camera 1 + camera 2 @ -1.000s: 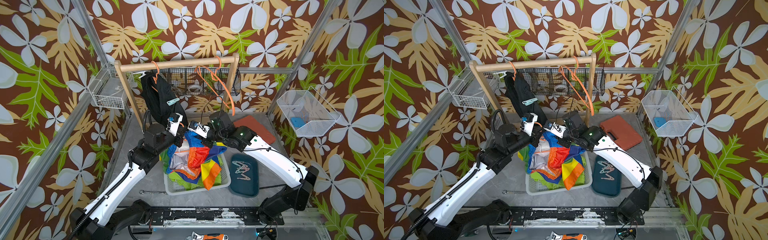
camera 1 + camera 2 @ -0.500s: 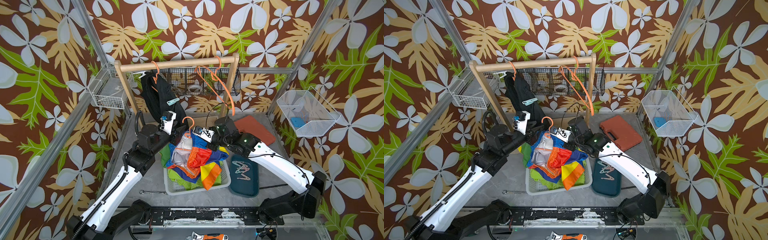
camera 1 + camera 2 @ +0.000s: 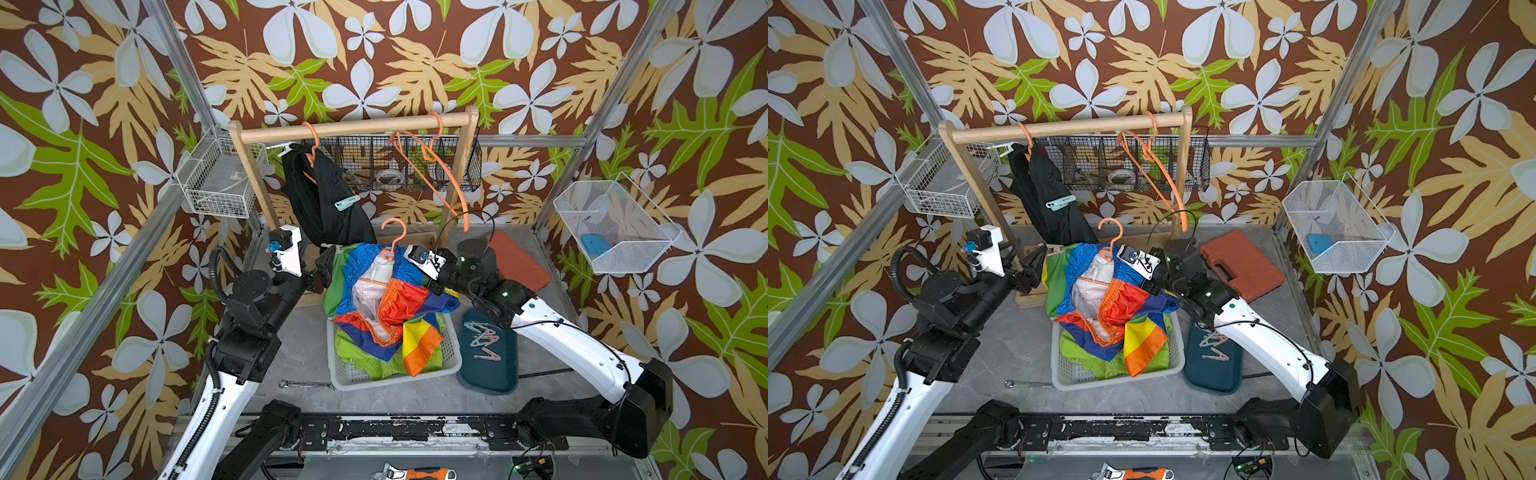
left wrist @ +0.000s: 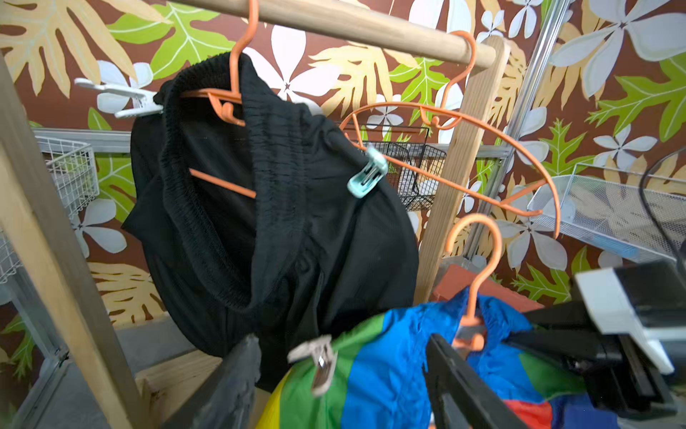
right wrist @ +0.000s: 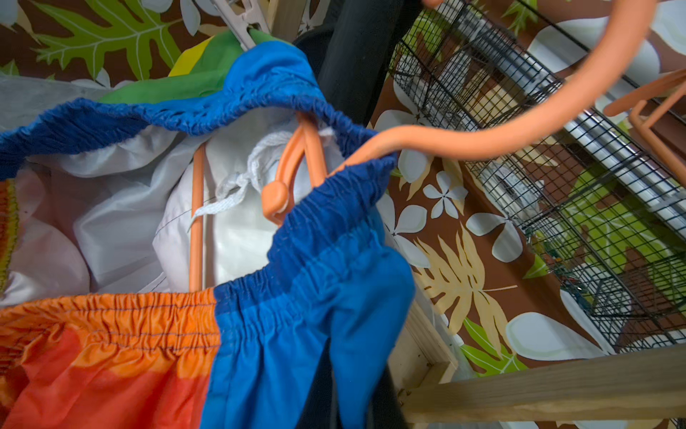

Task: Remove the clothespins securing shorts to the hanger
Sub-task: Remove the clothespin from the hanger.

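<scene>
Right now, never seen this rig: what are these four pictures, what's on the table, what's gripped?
Two white-and-black robot arms work at a tabletop. Both top views come from one camera head overhead. The other two pictures come from a camera on each arm's wrist.

On the table are a white basket holding the lime green shorts, a teal tray of loose clothespins, and a red case. The black shorts hang from the wooden rail with a mint clothespin on them.

The right end effector is shut, apparently on the colour-blocked shorts, holding them and their orange hanger over the basket. The left end effector is open, facing a beige clothespin on those shorts.
</scene>
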